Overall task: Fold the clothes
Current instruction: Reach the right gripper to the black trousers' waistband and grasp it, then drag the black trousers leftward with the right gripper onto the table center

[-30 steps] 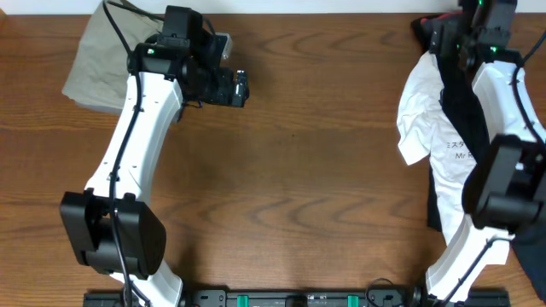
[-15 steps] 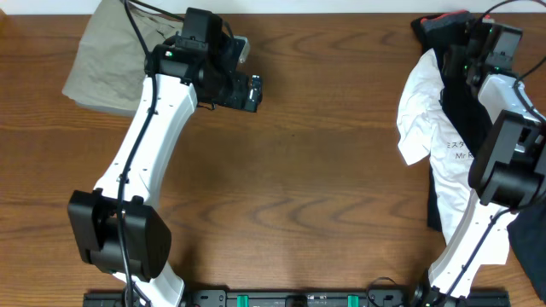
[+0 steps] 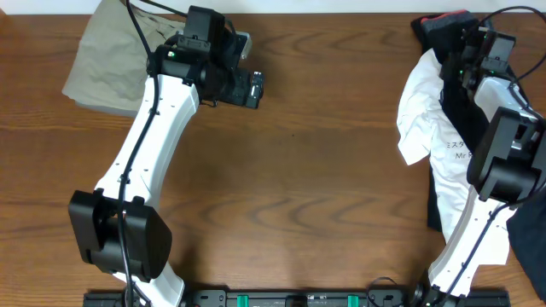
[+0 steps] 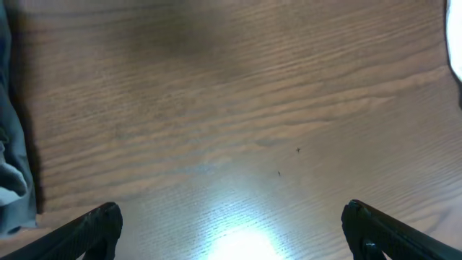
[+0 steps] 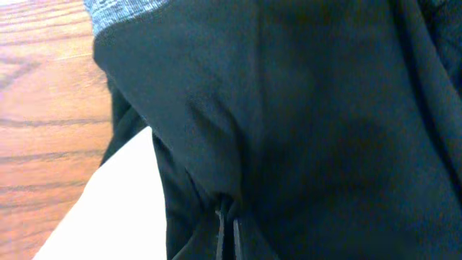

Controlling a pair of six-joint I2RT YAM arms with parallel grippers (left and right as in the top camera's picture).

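Observation:
The clothes, black trousers [image 3: 461,104], lie at the table's right edge on top of a white T-shirt, with their red-edged waistband [image 3: 439,24] at the far end. In the right wrist view the black fabric [image 5: 325,108] fills most of the frame, and a strip of grey waistband [image 5: 123,11] shows at the top. My right gripper [image 3: 459,61] [image 5: 227,225] is shut, with a fold of the black trousers pinched between its fingers. Over bare wood at the far left, my left gripper [image 3: 255,89] [image 4: 231,211] hangs wide open and holds nothing.
The white T-shirt [image 3: 420,111] [image 5: 108,217] with a printed front lies under the trousers. Folded khaki-beige trousers [image 3: 107,60] rest at the far left corner, and their edge [image 4: 11,166] shows in the left wrist view. The brown wooden table [image 3: 299,188] spans the middle.
My right gripper has closed on the black trousers near their waistband end. The left arm drifted a little to the right, its gripper still open.

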